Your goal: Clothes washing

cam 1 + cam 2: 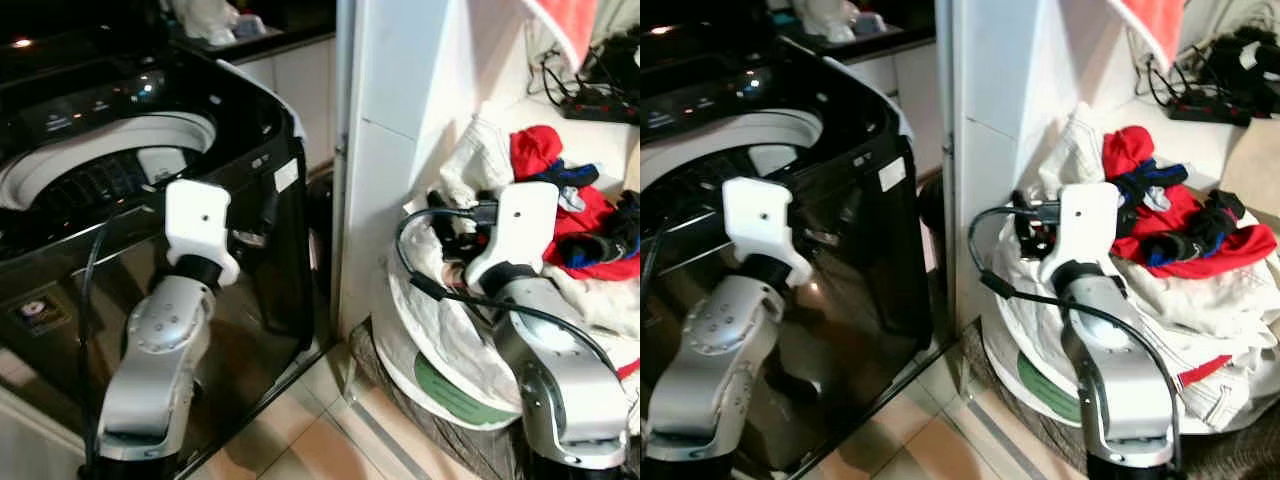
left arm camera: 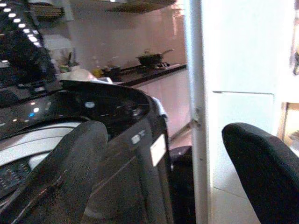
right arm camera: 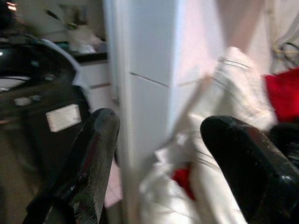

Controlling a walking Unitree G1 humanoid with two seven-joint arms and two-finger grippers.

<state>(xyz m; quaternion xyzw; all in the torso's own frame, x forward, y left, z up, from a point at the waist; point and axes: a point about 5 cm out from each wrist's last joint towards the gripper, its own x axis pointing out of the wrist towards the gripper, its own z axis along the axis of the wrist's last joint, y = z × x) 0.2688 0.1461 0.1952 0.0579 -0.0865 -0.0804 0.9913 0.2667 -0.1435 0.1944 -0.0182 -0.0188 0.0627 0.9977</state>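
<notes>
A black top-loading washing machine [image 1: 150,150] stands at the left with its lid up and its white drum rim [image 1: 90,160] showing. At the right, a heap of clothes fills a white laundry basket [image 1: 430,350]: a red garment [image 1: 590,225], blue and black pieces [image 1: 570,175] and white cloth [image 1: 475,160]. My left gripper [image 2: 163,140] is open and holds nothing, level with the machine's front right corner. My right gripper [image 3: 161,121] is also open and holds nothing, at the left edge of the heap, with white cloth [image 3: 210,163] just beyond its fingers.
A white pillar [image 1: 390,150] stands between the machine and the basket. A power strip with cables [image 1: 600,100] lies on the ledge behind the clothes. A kitchen counter [image 2: 154,72] with a pan runs behind the machine. Tiled floor [image 1: 300,430] lies below.
</notes>
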